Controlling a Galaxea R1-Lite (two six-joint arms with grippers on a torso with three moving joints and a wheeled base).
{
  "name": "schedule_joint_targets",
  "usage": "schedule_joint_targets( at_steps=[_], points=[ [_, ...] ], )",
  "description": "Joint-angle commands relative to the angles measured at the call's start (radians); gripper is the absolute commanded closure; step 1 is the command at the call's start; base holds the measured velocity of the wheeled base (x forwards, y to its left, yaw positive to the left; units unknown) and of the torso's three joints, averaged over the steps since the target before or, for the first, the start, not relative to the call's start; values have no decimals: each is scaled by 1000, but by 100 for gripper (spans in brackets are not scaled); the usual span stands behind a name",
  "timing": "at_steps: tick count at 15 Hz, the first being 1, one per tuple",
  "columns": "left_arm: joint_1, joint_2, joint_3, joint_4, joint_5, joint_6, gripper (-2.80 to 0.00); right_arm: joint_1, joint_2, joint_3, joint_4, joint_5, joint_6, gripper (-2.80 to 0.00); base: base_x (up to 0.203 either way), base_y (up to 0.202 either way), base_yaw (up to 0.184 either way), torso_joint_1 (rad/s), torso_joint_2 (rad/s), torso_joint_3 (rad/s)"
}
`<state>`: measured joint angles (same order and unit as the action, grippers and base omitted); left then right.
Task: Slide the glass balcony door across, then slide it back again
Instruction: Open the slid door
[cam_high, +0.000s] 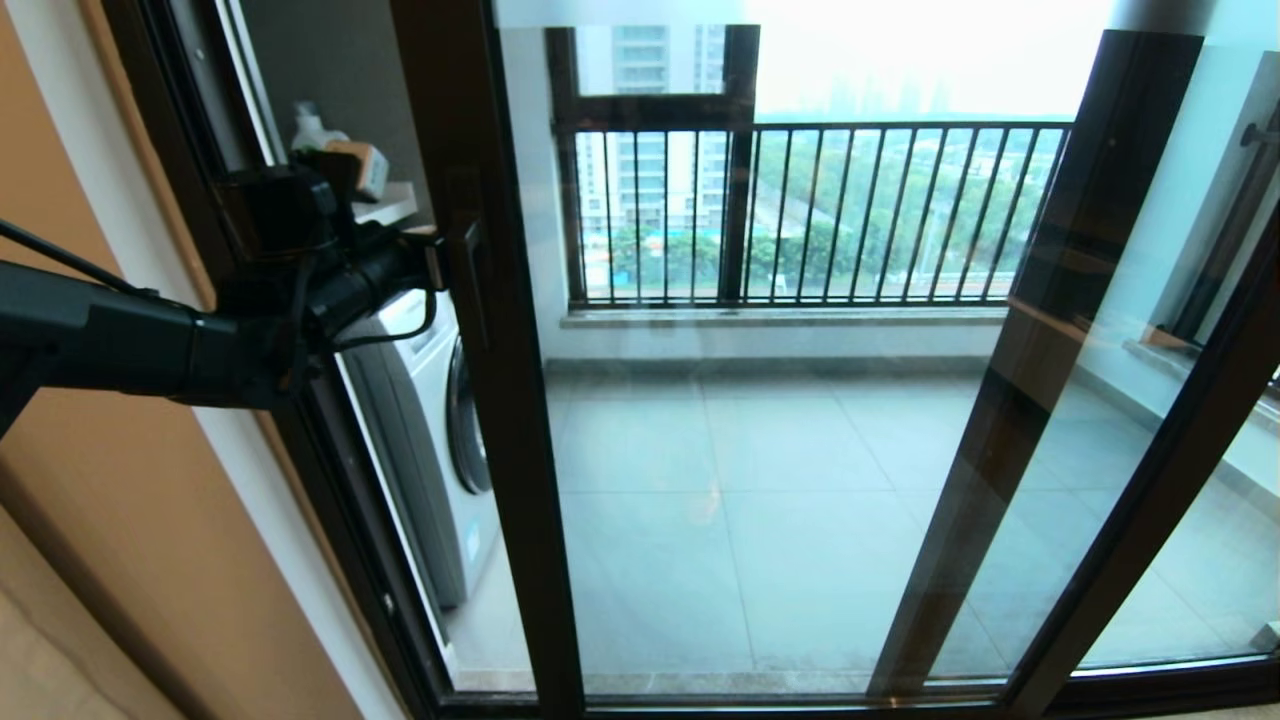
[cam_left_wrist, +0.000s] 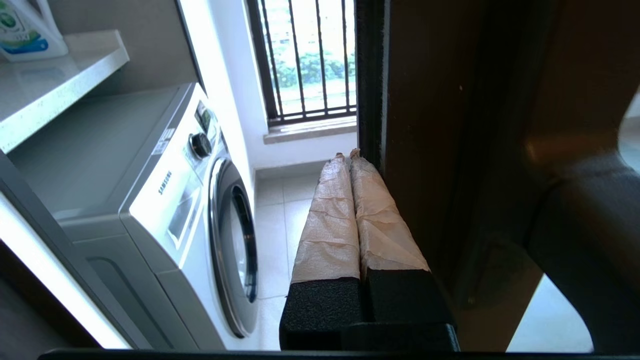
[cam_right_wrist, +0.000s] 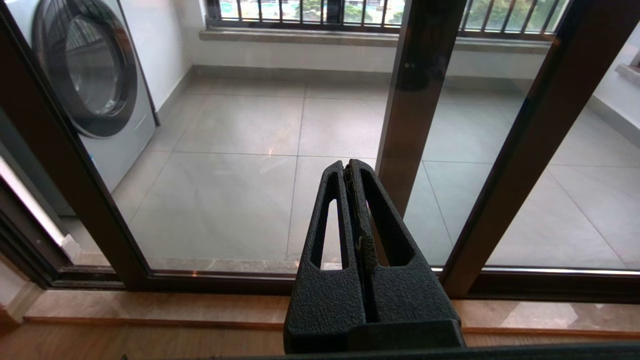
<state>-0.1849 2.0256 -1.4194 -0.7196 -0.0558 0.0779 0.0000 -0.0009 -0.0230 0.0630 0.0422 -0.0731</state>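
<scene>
My left arm reaches in from the left. Left gripper (cam_left_wrist: 355, 200) has its two taped fingers (cam_left_wrist: 327, 220) pressed together, nothing between them, lying flat against the edge of the door (cam_high: 505, 420) upright, just beside the bar handle (cam_high: 470, 280). The door's left upright stands a bit off the wall frame (cam_high: 330, 480), so there's a narrow opening there. Through that gap I see one washer (cam_high: 425, 440) on the balcony, close to the door's track, with a shelf (cam_left_wrist: 45, 80) above it holding a detergent bottle (cam_left_wrist: 22, 30). The door's pane spans the middle of the head view, and its right upright overlaps a second pane (cam_high: 1190, 440) without a handle. Behind the glass: tiled floor (cam_high: 760, 500) and two barred windows (cam_high: 810, 210).

Right gripper (cam_right_wrist: 352, 210) is seen only by its own wrist camera. Its two black fingers (cam_right_wrist: 330, 220) are closed on each other, holding nothing. It hangs in front of the glass, low, above the sill (cam_right_wrist: 150, 305), not touching.
</scene>
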Motion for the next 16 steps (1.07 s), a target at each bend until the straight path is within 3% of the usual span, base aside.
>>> schedule_joint_targets(
  at_steps=[1, 3, 12, 14, 16],
  points=[
    [-55, 48, -57, 9, 16, 2, 0, 0, 1, 0, 0, 1, -1, 0, 0, 0, 0, 0, 0, 0],
    [-97, 68, -81, 11, 40, 30, 0, 0, 1, 0, 0, 1, -1, 0, 0, 0, 0, 0, 0, 0],
    [-271, 126, -172, 66, 82, 35, 0, 0, 1, 0, 0, 1, -1, 0, 0, 0, 0, 0, 0, 0],
    [-304, 152, -220, 78, 85, 37, 0, 0, 1, 0, 0, 1, -1, 0, 0, 0, 0, 0, 0, 0],
    [-336, 191, -283, 90, 128, 40, 0, 0, 1, 0, 0, 1, -1, 0, 0, 0, 0, 0, 0, 0]
  ],
)
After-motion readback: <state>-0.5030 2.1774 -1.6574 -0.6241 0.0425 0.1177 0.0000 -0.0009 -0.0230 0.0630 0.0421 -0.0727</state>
